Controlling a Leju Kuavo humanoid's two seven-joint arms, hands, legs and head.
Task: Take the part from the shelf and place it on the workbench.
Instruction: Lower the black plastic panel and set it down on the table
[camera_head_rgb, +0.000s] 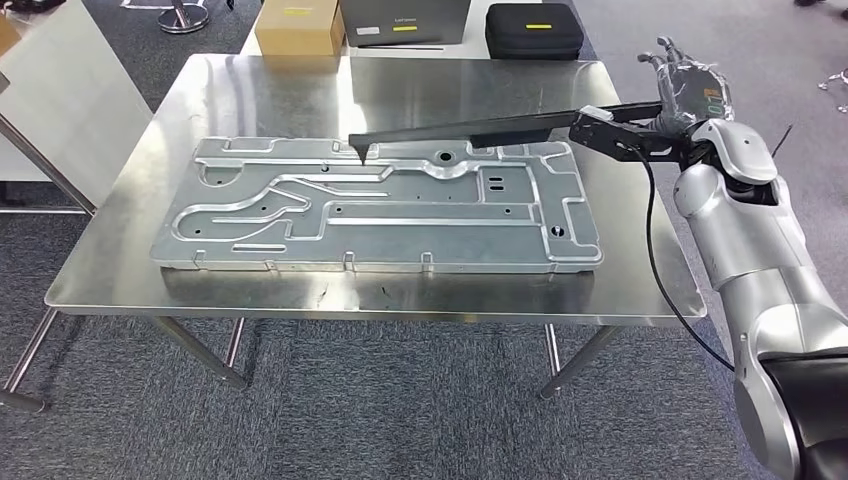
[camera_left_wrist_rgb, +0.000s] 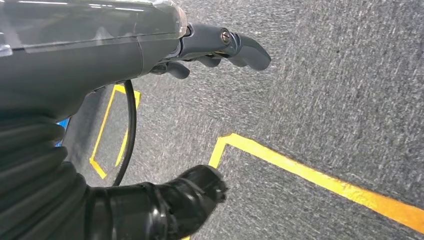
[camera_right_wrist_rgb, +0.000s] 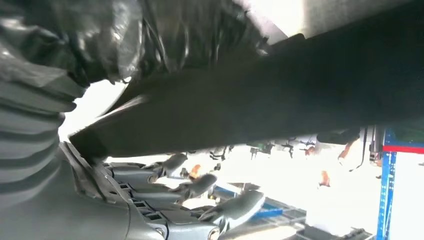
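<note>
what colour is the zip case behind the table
Black with a yellow label, clearest in the head view: zip case.

Large plate (camera_head_rgb: 380, 205) covers the workbench (camera_head_rgb: 620, 290) — bare margins, wide at the back and sides.

"Lenovo" readable here on the grey case; yellow labels on the cardboard box (camera_head_rgb: 299, 28), grey case (camera_head_rgb: 404, 22) and black case (camera_head_rgb: 534, 30) beyond the right hand (camera_head_rgb: 686, 82) are illegible.

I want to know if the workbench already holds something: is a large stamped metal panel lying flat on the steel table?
Yes, the head view shows the metal panel lying flat on the steel table.
</note>
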